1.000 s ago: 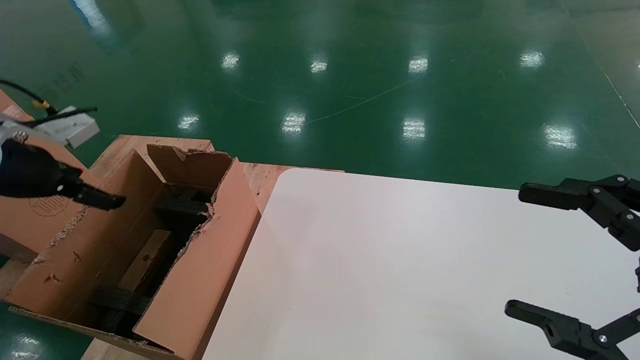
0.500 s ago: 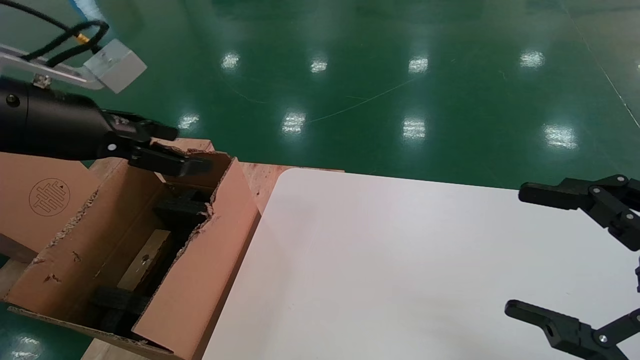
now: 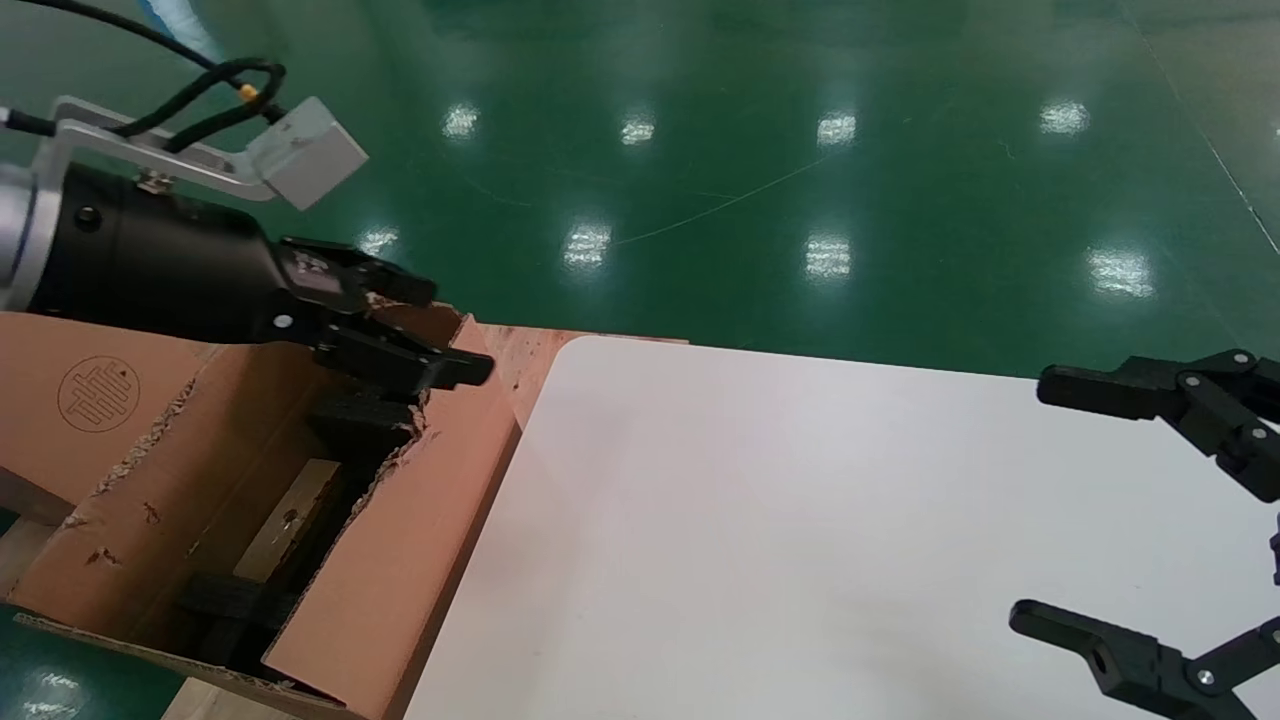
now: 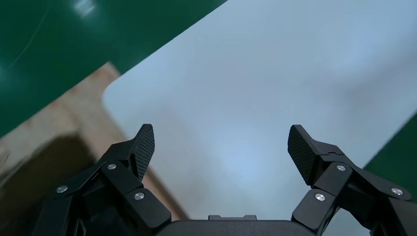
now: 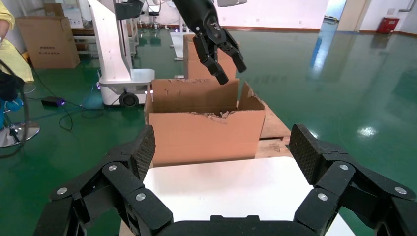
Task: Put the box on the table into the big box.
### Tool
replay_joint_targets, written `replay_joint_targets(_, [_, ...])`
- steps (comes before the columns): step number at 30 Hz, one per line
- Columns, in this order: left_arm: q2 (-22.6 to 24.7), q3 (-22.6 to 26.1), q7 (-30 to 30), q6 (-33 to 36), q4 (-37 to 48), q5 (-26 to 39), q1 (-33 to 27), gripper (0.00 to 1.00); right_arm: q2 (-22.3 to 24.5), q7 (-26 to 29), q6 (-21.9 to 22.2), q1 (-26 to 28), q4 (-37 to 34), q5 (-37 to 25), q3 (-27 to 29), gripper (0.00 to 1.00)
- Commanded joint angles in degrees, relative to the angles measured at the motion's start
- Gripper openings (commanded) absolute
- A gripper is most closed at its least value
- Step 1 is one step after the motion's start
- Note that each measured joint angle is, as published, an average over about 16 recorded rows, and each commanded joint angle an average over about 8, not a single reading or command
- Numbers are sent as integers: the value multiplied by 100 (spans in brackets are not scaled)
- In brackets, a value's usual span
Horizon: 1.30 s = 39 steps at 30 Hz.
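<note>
Left pincer [image 3: 440, 330], jaws spread and empty, now swung across above big box [image 3: 400, 560] toward tabletop [image 3: 800, 520] since a second ago; only black pieces and a wooden slat show inside carton, so placement can't be confirmed; right pincer [image 3: 1040, 500] parked open.

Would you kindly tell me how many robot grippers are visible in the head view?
2. The left gripper, open, hovers over the big box's far end; the right gripper, open, hangs over the table's right side. None seems hidden.
</note>
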Motion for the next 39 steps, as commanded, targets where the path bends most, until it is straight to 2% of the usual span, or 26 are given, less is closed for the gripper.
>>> replay_joint_targets(1, [44,-291,137,56,11,-47,265,100,0,0,0,1,-1,0,-1,100])
replay_joint_targets(39, [1009,-6652,3128,1280,241,-1065,6072,100,3,-5,3,3,-2,7,-10,100])
